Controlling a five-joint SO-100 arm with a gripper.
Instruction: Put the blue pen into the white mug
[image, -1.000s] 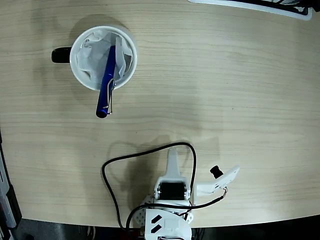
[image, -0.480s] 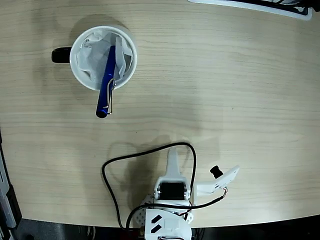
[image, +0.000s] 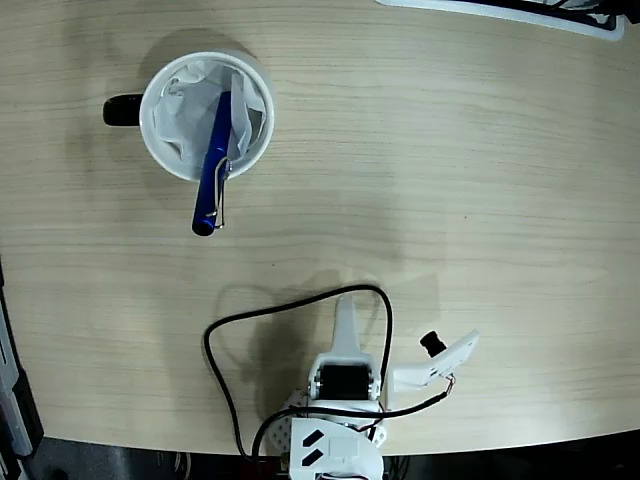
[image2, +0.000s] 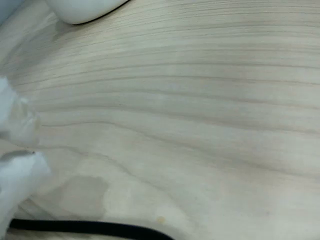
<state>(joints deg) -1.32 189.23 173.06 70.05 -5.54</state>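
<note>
Blue pen (image: 212, 165) leans in the mug (image: 205, 115), clip end jutting over the rim; we judge the placing done. Our gripper (image: 345, 318) sits folded near the base, seemingly closed and empty. Nothing left but resting.

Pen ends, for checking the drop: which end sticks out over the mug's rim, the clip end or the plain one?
The clip end. The blue pen leans in the white mug; its silver-clip end overhangs the lower rim in the fixed view, while the plain end rests inside on crumpled paper.
</note>
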